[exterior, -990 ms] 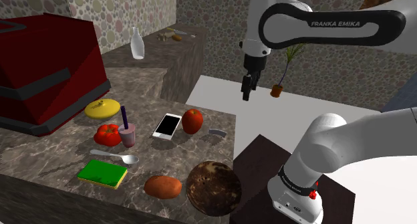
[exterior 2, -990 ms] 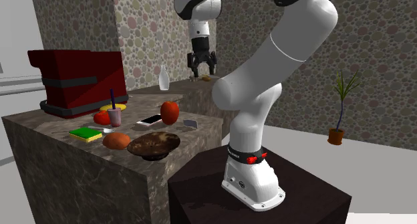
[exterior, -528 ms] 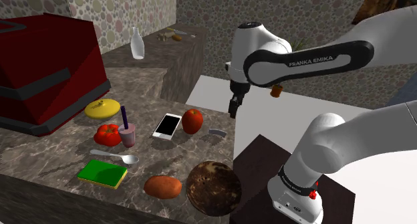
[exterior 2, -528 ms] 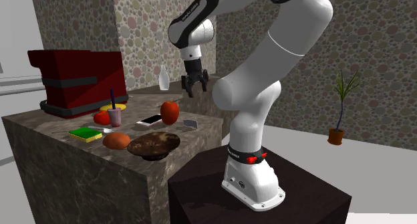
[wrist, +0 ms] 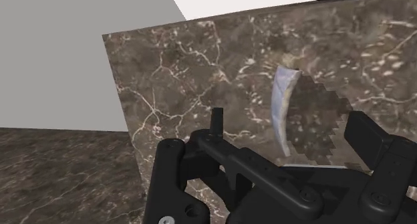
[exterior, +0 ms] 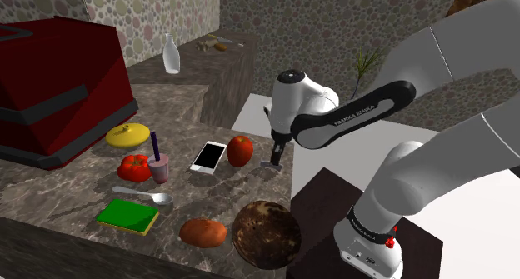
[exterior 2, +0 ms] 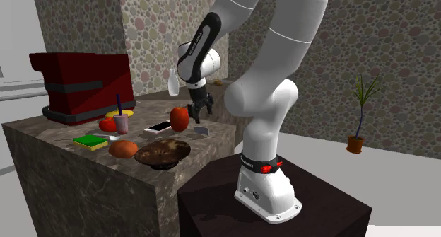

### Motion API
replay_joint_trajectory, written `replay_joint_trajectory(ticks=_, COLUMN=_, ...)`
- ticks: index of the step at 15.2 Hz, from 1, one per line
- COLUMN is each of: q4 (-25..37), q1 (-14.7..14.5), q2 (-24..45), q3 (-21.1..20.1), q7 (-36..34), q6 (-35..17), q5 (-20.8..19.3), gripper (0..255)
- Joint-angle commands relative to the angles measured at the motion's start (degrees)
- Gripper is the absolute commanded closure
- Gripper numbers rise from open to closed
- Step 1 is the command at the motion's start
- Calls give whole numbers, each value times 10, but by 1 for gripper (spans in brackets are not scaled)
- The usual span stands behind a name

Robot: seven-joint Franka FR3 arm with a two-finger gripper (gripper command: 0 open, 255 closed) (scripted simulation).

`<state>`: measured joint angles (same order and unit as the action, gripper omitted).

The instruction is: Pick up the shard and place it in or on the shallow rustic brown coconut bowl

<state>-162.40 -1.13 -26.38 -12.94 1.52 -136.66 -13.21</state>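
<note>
One pale, curved shard [wrist: 283,102] stands on its edge on the marbled countertop [wrist: 200,75], close to the edge that faces the robot's stand. The black gripper [exterior: 276,157] hangs just above it, fingers spread, with the shard between them and untouched. Thin but upright on the stone, the shard gives the fingertips a wall to close on. I judge that a closure made too high would skate over it, and one made off-centre could flick it over the nearby edge to the floor. A red apple [exterior: 240,150] sits just beside the shard, on the shoulder view's left, and the wrist could nudge it toward the white phone [exterior: 208,156]. The dark brown coconut bowl [exterior: 266,232] stands near the same edge, so a careless release might miss its shallow rim.
</note>
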Motion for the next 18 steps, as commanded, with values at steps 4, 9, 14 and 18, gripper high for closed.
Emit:
replay_joint_trajectory(ticks=4, q4=-6, q1=30, q2=73, q3=-32, q7=-50, q6=-87, q5=-59, gripper=0)
replay_joint_trajectory(ticks=9, q4=-9, q1=67, q2=128, q3=-43, q7=-89, q6=-142, q5=-117, gripper=0)
replay_joint_trajectory(ticks=14, q4=-9, q1=67, q2=128, q3=-43, q7=-89, q6=-142, q5=-117, gripper=0)
replay_joint_trajectory(ticks=18, q4=-9, q1=67, q2=128, q3=-43, q7=-89, q6=-141, q5=-117, gripper=255)
